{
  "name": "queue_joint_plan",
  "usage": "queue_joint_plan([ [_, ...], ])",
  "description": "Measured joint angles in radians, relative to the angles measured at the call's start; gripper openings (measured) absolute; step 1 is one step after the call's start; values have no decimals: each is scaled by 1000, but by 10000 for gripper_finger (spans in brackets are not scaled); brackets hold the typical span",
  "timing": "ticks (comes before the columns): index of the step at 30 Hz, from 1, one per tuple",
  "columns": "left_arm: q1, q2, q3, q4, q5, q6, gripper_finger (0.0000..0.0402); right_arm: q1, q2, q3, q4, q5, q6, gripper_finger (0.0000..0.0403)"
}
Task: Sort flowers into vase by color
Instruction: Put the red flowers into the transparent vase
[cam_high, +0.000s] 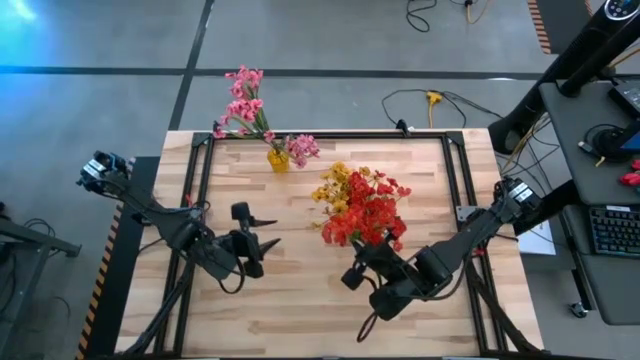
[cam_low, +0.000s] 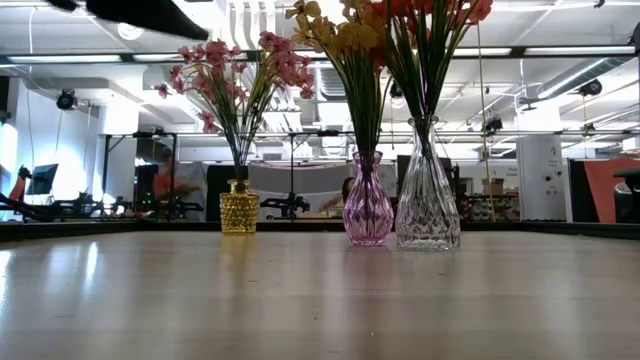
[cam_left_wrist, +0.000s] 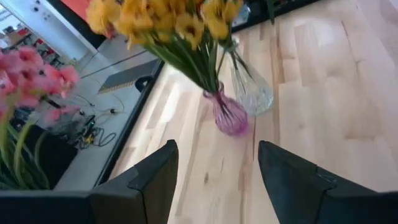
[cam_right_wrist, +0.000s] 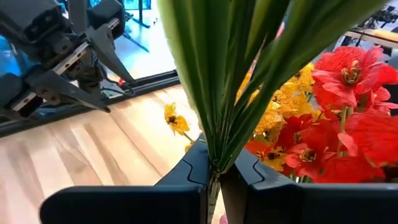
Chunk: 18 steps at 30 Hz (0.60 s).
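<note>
Pink flowers (cam_high: 243, 100) stand in a small yellow vase (cam_low: 239, 207) at the table's far edge. Yellow flowers (cam_high: 335, 185) stand in a purple vase (cam_low: 368, 210), and red flowers (cam_high: 375, 205) in a clear glass vase (cam_low: 427, 205) beside it. My right gripper (cam_high: 356, 262), just near of the red blossoms, is shut on a bunch of green stems (cam_right_wrist: 224, 81). Red and yellow blossoms fill the right part of the right wrist view. My left gripper (cam_left_wrist: 214, 180) hangs open and empty over the table's left half, pointing at the purple vase (cam_left_wrist: 230, 115). My right gripper pinches a tight bundle of green stems (cam_right_wrist: 214, 158) between its two fingers. The stems fan out beyond the fingers toward the red and yellow blossoms. The fingers come nearly level from the table's near right. The bundle still stands in the clear glass vase.
Black rails (cam_high: 330, 135) frame the wooden table top (cam_high: 300, 300). Bare wood lies in front of the vases (cam_low: 320, 300). A desk with a keyboard (cam_high: 612, 230) stands to the right, and cables (cam_high: 430, 100) lie on the floor beyond the far edge.
</note>
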Motion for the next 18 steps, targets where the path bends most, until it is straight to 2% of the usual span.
queue_joint_plan([
  [5,0,-71,-94,21,79,3,193,0,-10,0,-77,-2,14,12],
  [8,0,-109,-129,89,140,22,185,-1,-37,0,-148,-4,18,12],
  [12,0,-138,-161,221,228,85,177,-7,-73,1,-233,-27,45,12],
  [18,0,-167,-239,526,384,247,172,-11,-78,-21,-262,-26,50,12],
])
